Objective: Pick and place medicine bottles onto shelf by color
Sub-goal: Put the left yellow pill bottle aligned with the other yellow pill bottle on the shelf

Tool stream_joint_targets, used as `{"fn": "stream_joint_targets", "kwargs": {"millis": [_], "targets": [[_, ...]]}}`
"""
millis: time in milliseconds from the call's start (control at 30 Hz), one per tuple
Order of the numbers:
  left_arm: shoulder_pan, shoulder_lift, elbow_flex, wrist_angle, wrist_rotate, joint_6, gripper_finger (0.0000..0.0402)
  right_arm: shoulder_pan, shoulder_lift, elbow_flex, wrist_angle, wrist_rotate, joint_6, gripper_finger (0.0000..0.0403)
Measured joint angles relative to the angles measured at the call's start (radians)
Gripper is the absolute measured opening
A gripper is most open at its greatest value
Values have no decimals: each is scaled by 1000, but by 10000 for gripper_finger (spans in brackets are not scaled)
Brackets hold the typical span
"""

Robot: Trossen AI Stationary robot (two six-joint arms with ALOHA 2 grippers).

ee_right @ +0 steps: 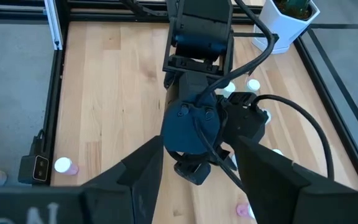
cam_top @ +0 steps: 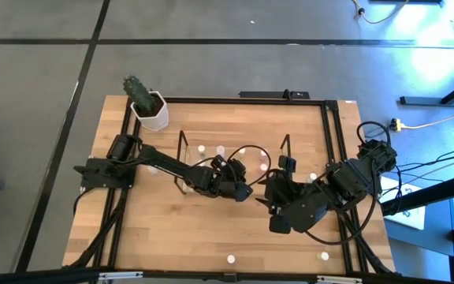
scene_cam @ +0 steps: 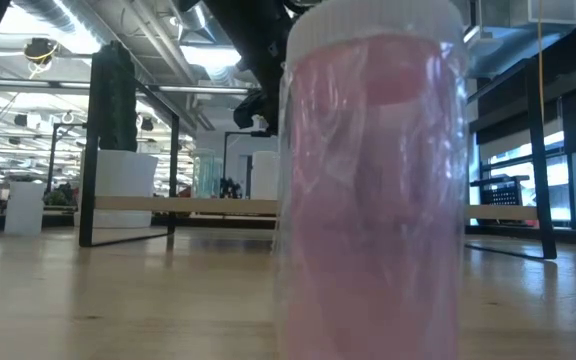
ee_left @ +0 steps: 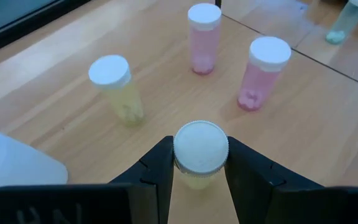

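My left gripper (cam_top: 243, 189) is at mid-table, just near of the clear wire-framed shelf (cam_top: 183, 158), and is shut on a yellowish, white-capped bottle (ee_left: 200, 149). Beyond it in the left wrist view stand another yellowish bottle (ee_left: 117, 87), two pink bottles (ee_left: 204, 37) (ee_left: 263, 71) and a greenish one (ee_left: 347, 22). My right gripper (cam_top: 273, 207) is open and empty just right of the left gripper, pointing at the left arm (ee_right: 197, 118). Several bottles (cam_top: 220, 150) stand in the shelf area. A pink bottle (scene_cam: 373, 180) fills the low view. My left gripper pinches the yellowish bottle between its two fingers (ee_left: 157, 165), on the bottle's sides just under the white cap (ee_left: 200, 147). The fingers slant down at it from above. The bottle stands roughly upright with its cap up. Its lower end is hidden.
A white hexagonal pot with a cactus (cam_top: 148, 106) stands at the far left corner. Loose bottles stand near the front edge (cam_top: 231, 258) (cam_top: 324, 255) and at the right (cam_top: 313, 177). A dark frame (cam_top: 325, 158) borders the table. The two arms are close together at mid-table.
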Motion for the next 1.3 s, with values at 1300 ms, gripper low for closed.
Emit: {"fn": "stream_joint_targets", "kwargs": {"millis": [1300], "targets": [[32,4,1,6,-8,-4,177,0,0,0,0,0,0,200]]}}
